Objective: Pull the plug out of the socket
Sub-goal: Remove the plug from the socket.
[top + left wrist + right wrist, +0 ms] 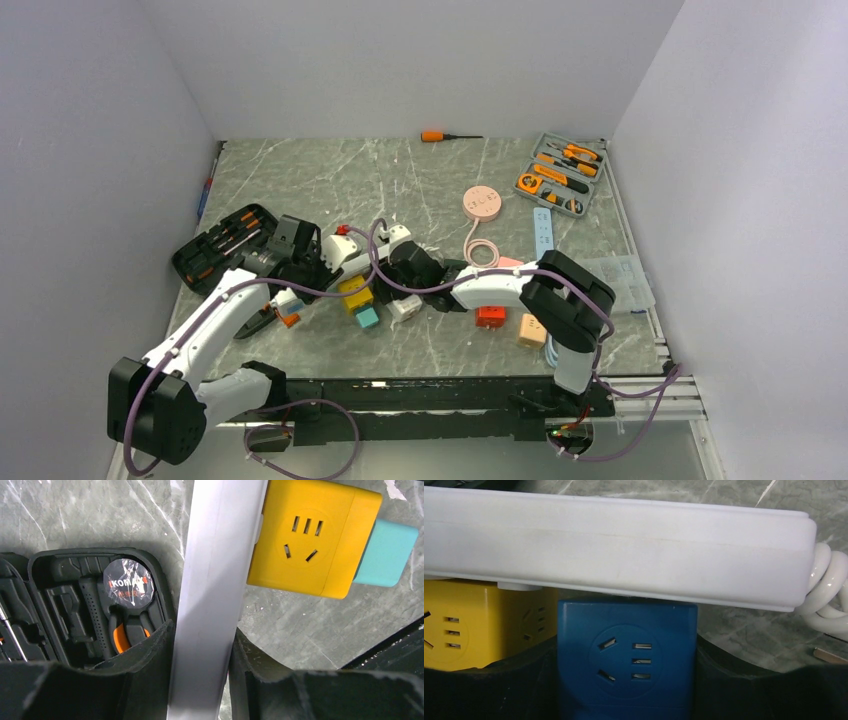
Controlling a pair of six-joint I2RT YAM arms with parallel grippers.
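**Inspector:** How is the right gripper (626, 677) set?

**Assessor:** It is closed at a fairly wide setting on the blue plug cube (626, 660), at lower centre of the right wrist view. A dark finger is pressed to each side face. The cube is seated against the white socket strip (614, 545), which runs across the top of that frame.

**Inspector:** And the left gripper (202, 652)?

**Assessor:** It is set narrower and clamped across the same strip at lower centre of the left wrist view. The task is judged to be at the pull itself, with the plug not yet drawn.

**Inspector:** What is recommended?

**Assessor:** The cube should be drawn straight away from the strip's face, along its pins, without twisting. The left clamp should be used as the counter-hold. Care is advised with the yellow cube (474, 625), which sits just beside the blue one at lower left on the same strip. A sideways pull could foul it. A teal block (387, 552) is attached to the yellow cube's far side. The coiled cord (829, 590) at the right edge should be left slack.
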